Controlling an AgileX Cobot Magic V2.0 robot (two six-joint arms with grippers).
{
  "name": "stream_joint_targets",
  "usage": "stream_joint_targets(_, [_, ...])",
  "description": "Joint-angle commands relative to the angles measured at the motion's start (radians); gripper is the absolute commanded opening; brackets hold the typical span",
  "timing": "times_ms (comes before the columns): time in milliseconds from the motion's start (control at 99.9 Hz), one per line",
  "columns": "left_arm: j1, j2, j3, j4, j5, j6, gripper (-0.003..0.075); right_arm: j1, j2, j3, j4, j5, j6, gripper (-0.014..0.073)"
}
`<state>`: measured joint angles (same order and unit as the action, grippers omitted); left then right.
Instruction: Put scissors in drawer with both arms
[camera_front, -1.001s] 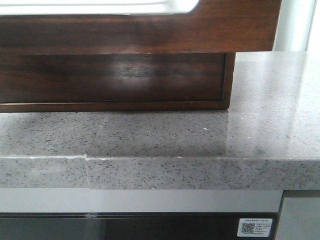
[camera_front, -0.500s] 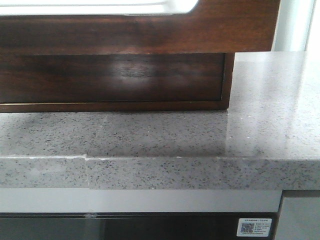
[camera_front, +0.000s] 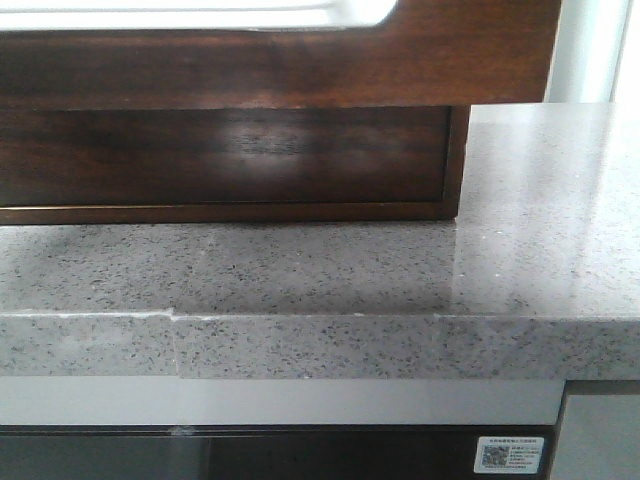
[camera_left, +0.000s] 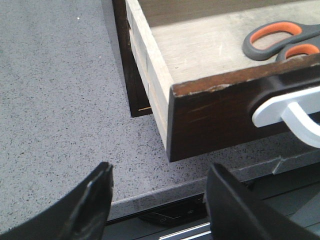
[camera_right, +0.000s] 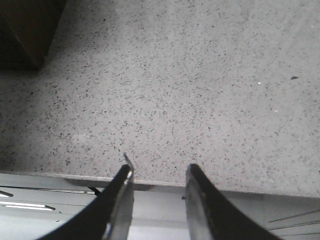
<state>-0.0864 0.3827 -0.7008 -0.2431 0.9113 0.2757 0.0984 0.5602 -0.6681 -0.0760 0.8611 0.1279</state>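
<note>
The drawer (camera_left: 210, 107) is pulled out over the grey speckled counter; its dark reddish-brown front (camera_front: 300, 65) fills the top of the front view, with a pale round-cornered strip (camera_front: 200, 12) along its top edge. The scissors (camera_left: 280, 42), with orange and grey handles, lie inside on the pale drawer floor. My left gripper (camera_left: 159, 187) is open and empty, near the counter's front edge, beside the drawer's front corner. My right gripper (camera_right: 157, 172) is open and empty over the counter's front edge. Neither gripper shows in the front view.
The dark wood cabinet body (camera_front: 230, 160) stands on the grey stone counter (camera_front: 520, 250). A white handle (camera_left: 290, 107) sits on the drawer front. Below the counter edge there is a dark appliance front (camera_front: 300, 455) with a sticker (camera_front: 510, 455).
</note>
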Motion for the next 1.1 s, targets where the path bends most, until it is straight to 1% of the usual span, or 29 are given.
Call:
stream_joint_targets(0, [-0.006, 0.013, -0.034, -0.019, -0.062, -0.010, 0.0340, -0.006, 0.001, -0.023, -0.023, -0.075, 0.000, 0.0159])
stream_joint_targets(20, [-0.006, 0.013, -0.034, -0.019, -0.062, -0.010, 0.0328, -0.006, 0.001, -0.023, -0.023, -0.075, 0.000, 0.0135])
stream_joint_targets(90, [-0.006, 0.013, -0.034, -0.019, -0.062, -0.010, 0.0246, -0.006, 0.001, -0.023, -0.026, -0.075, 0.000, 0.0041])
stream_joint_targets(180, [-0.006, 0.013, -0.034, -0.019, -0.062, -0.010, 0.0120, -0.006, 0.001, -0.023, -0.028, -0.077, 0.000, -0.0071])
stream_joint_targets(200, [-0.006, 0.013, -0.034, -0.019, -0.062, -0.010, 0.0081, -0.006, 0.001, -0.023, -0.028, -0.077, 0.000, -0.0068])
stream_joint_targets(250, [-0.006, 0.013, -0.034, -0.019, -0.062, -0.010, 0.0026, -0.006, 0.001, -0.023, -0.028, -0.077, 0.000, -0.0069])
stream_joint_targets(270, [-0.006, 0.013, -0.034, -0.019, -0.062, -0.010, -0.0008, -0.006, 0.001, -0.023, -0.028, -0.078, 0.000, -0.0069])
stream_joint_targets(290, [-0.006, 0.013, -0.034, -0.019, -0.062, -0.010, -0.0022, -0.006, 0.001, -0.023, -0.028, -0.079, 0.000, -0.0069])
stream_joint_targets(370, [-0.006, 0.013, -0.034, -0.023, -0.059, -0.010, -0.0020, -0.006, 0.001, -0.023, -0.036, -0.087, 0.000, -0.0069])
stream_joint_targets(480, [-0.006, 0.013, -0.034, -0.032, -0.053, -0.010, -0.0020, -0.006, 0.001, -0.023, -0.036, -0.054, 0.000, -0.0069])
stream_joint_targets(850, [-0.008, 0.011, -0.034, -0.032, -0.053, -0.010, -0.0020, -0.006, 0.001, -0.023, -0.036, -0.054, 0.000, -0.0069])
stream_joint_targets(930, [-0.005, -0.037, -0.006, -0.032, -0.085, -0.010, -0.0020, -0.006, 0.001, -0.023, -0.036, -0.054, 0.000, -0.0069])
stream_joint_targets(1001, [0.004, -0.101, 0.026, 0.011, -0.094, -0.008, -0.0020, -0.006, 0.001, -0.023, -0.036, -0.054, 0.000, -0.0069])
stream_joint_targets(1091, [0.005, -0.189, 0.103, 0.034, -0.126, -0.012, -0.0020, -0.006, 0.001, -0.023, -0.036, -0.054, 0.000, -0.0069])
